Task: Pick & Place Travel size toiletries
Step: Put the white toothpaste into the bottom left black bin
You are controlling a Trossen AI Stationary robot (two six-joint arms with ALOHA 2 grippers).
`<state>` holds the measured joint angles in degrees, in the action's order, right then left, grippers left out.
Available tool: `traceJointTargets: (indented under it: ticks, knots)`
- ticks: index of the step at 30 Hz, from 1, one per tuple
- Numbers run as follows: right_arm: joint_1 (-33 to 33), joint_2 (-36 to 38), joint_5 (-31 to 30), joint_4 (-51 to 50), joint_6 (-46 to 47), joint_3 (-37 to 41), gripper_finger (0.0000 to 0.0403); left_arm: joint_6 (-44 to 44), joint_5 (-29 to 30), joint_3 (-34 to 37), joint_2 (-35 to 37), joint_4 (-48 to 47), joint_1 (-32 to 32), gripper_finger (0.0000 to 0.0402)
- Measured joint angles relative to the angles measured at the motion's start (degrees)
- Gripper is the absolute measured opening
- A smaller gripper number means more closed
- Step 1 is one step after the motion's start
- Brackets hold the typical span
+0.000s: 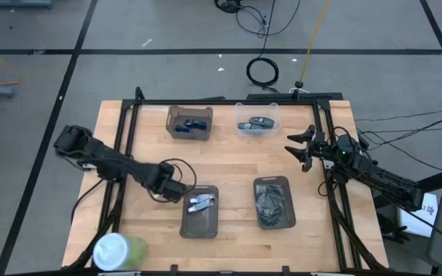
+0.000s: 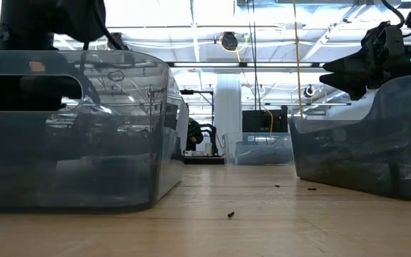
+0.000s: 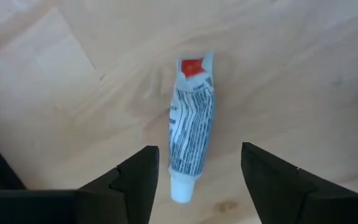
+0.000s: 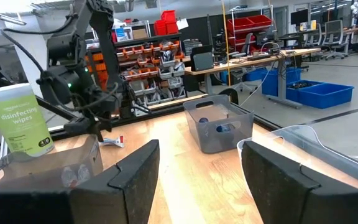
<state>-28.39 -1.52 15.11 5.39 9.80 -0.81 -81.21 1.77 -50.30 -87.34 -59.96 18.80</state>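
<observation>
One small squeeze tube (image 3: 191, 121) lies flat on the bare bench (image 3: 73, 74) just beside the dark tray (image 1: 200, 221) that already holds two tubes (image 1: 202, 202), and the left gripper (image 3: 194, 171) hangs over it with its fingers apart on either side of the cap end, gripping nothing. It looks light, soft and slick, so a gentle pinch across the middle of the body seems safer than one at the narrow cap. Only the left wrist view shows this tube clearly; the high view hides it under the arm, yet shows the right gripper (image 1: 304, 149) waiting open and empty at the bench's far right edge.
</observation>
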Motion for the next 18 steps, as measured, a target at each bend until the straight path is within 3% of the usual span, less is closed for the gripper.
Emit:
traceJointTargets:
  ticks: [7,11,18]
  knots:
    - [0.0,0.0,0.0,0.0,0.0,0.0,0.0215,0.7,-3.9,2.1,-2.7,0.2,-1.1,0.0224]
    - [0.0,0.0,0.0,0.0,0.0,0.0,0.0217,0.5,-6.6,5.3,-2.7,3.2,-1.3,0.0209]
    - [0.0,0.0,0.0,0.0,0.0,0.0,0.0219,4.2,-6.4,9.2,-2.3,10.6,-1.5,0.0174]
